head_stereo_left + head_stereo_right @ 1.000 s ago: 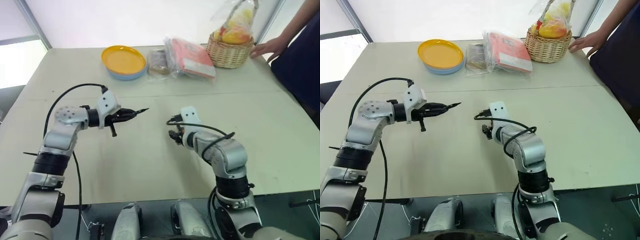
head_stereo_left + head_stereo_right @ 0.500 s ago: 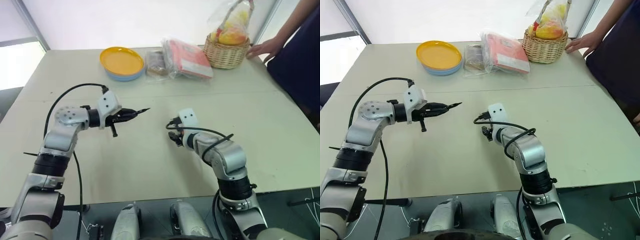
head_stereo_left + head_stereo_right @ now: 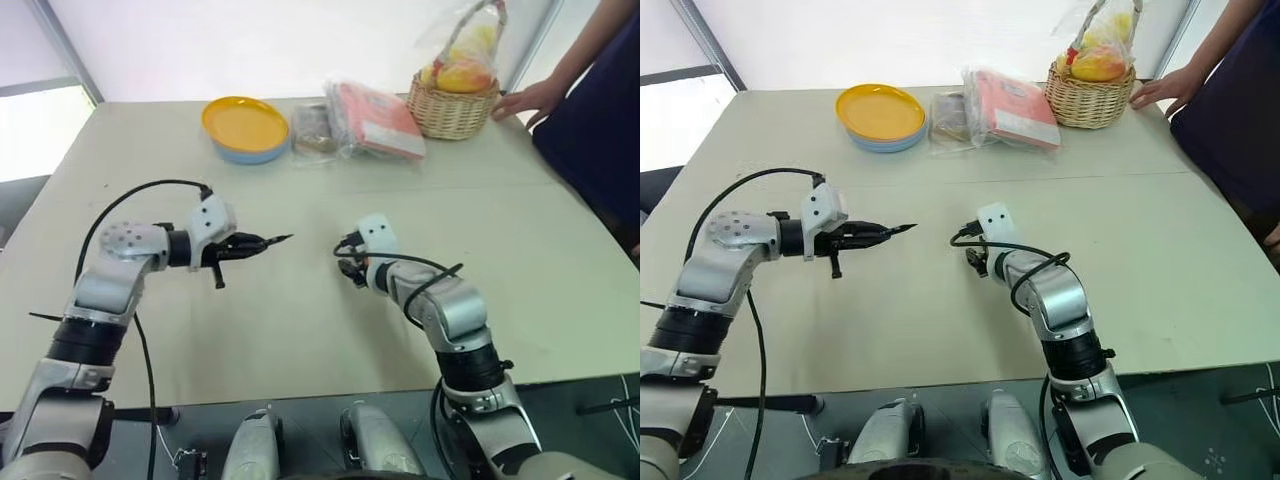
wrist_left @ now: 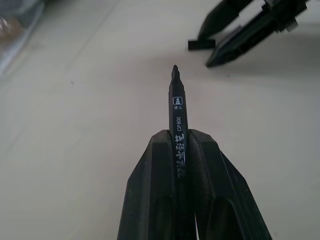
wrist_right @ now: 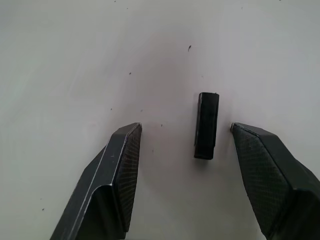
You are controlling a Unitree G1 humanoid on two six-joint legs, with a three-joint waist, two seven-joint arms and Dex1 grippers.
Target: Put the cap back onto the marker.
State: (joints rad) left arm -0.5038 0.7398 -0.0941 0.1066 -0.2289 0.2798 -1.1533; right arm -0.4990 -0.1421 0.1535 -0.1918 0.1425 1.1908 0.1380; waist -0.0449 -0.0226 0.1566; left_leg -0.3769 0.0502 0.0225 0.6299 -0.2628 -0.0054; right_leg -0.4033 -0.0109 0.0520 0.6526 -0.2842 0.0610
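My left gripper (image 3: 243,245) is shut on the marker (image 3: 270,240), a thin black stick held above the table. Its bare pointed tip aims toward my right gripper (image 3: 350,270). In the left wrist view the marker (image 4: 178,107) juts out from between the closed fingers (image 4: 150,190). The cap (image 5: 206,125), a short black cylinder, lies flat on the table between the open fingers of my right gripper (image 5: 184,129), nearer one finger (image 5: 260,155) and apart from both. The left wrist view also shows the cap (image 4: 201,45) beside the right gripper (image 4: 240,27).
At the table's far side are a yellow plate stacked on a blue one (image 3: 245,122), some wrapped packets (image 3: 375,118) and a wicker basket of fruit (image 3: 455,100). A person's hand (image 3: 535,95) rests next to the basket. Black cables loop over both arms.
My left gripper, still holding the marker, has sunk a little and drawn back to the left. The right gripper stays low over the cap, open as before.
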